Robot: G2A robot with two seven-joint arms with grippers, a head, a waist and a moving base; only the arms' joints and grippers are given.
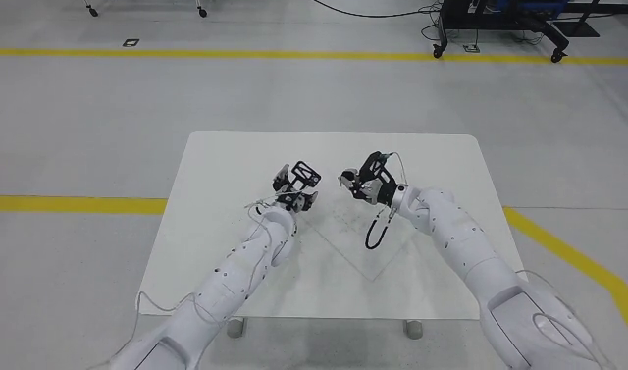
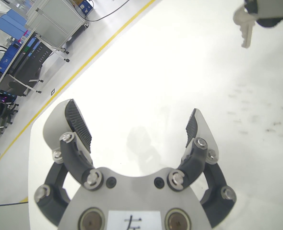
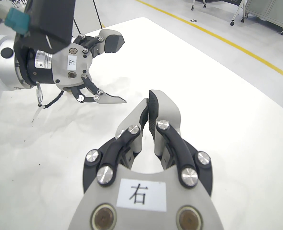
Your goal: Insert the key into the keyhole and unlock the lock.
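Observation:
A small silver key [image 2: 245, 28] hangs blade-down above the white table [image 1: 442, 164], pinched at its head by my right gripper [image 2: 251, 8]. In the right wrist view that gripper [image 3: 148, 111] has its ribbed pads pressed together, and the key is hidden between them. My left gripper [image 2: 133, 111] is open with nothing between its fingers. It hovers over the table's middle, a short way from the right gripper and facing it [image 3: 117, 71]. From above, the left gripper [image 1: 294, 179] and the right gripper [image 1: 350, 182] sit close together near the table's centre.
Faint dark scuff marks [image 2: 270, 125] dot the tabletop. The far table edge [image 1: 334, 134] is close beyond both grippers. A yellow floor line [image 1: 294, 53] runs past it. Cabinets and desks [image 2: 53, 22] stand well off in the room.

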